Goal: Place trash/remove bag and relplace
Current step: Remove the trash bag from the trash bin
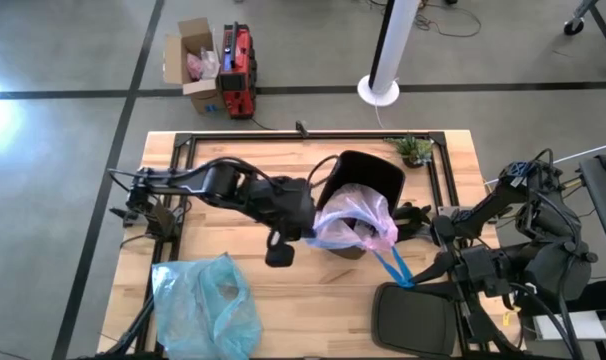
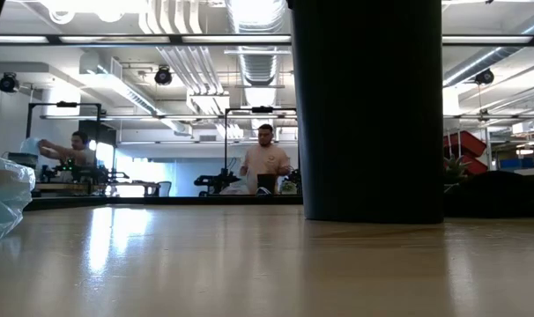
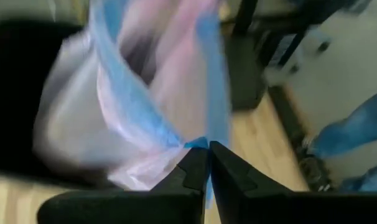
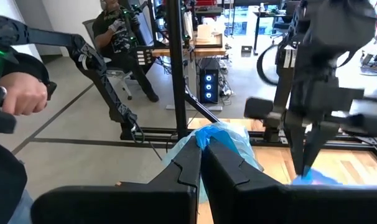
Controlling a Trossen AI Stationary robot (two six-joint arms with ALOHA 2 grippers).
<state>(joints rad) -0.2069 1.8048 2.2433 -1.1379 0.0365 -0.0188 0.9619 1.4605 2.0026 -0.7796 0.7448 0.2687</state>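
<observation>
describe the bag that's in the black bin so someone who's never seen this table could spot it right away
Start at the black bin near the middle of the wooden table. The bag is the thin lavender-pink liner bulging from its mouth, with blue drawstring loops trailing toward the right arm; the left gripper is shut on its edge. The other bag, lying loose at the table's near left corner, is light blue.

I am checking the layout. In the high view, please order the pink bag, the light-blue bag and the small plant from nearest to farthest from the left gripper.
From the left gripper:
1. pink bag, touching, in black bin.
2. light-blue bag, near-left corner.
3. small plant, far edge, right.
</observation>
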